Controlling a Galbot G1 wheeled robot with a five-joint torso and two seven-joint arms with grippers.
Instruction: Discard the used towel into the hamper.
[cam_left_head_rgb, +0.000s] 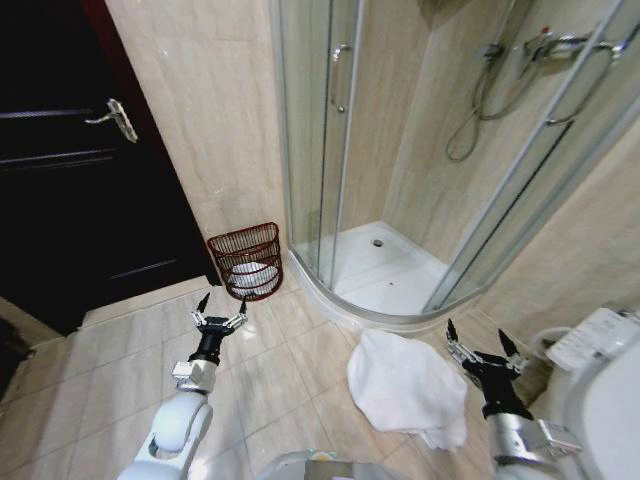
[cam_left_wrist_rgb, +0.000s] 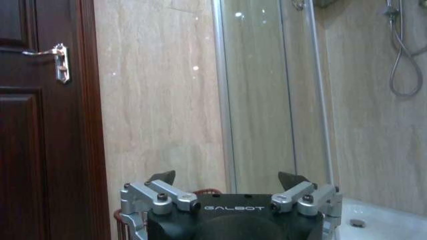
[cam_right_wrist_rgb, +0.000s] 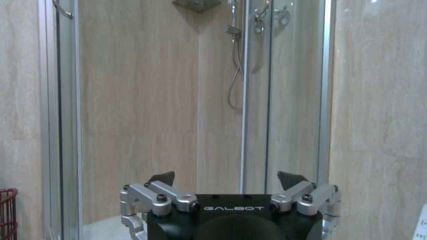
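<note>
A crumpled white towel (cam_left_head_rgb: 405, 388) lies on the tiled floor in front of the shower. The hamper (cam_left_head_rgb: 247, 261), a dark reddish-brown openwork basket with something white inside, stands against the wall between the door and the shower; its rim (cam_left_wrist_rgb: 207, 191) peeks from behind the left gripper, and its edge (cam_right_wrist_rgb: 7, 212) shows in the right wrist view. My left gripper (cam_left_head_rgb: 220, 309) is open, held low just in front of the hamper. My right gripper (cam_left_head_rgb: 480, 344) is open too, just to the right of the towel, holding nothing.
A curved glass shower enclosure (cam_left_head_rgb: 400, 150) with a white tray (cam_left_head_rgb: 385, 270) fills the centre back. A dark wooden door (cam_left_head_rgb: 80, 160) with a metal handle is at left. A white toilet (cam_left_head_rgb: 600, 380) sits at right. Open floor tiles lie between towel and hamper.
</note>
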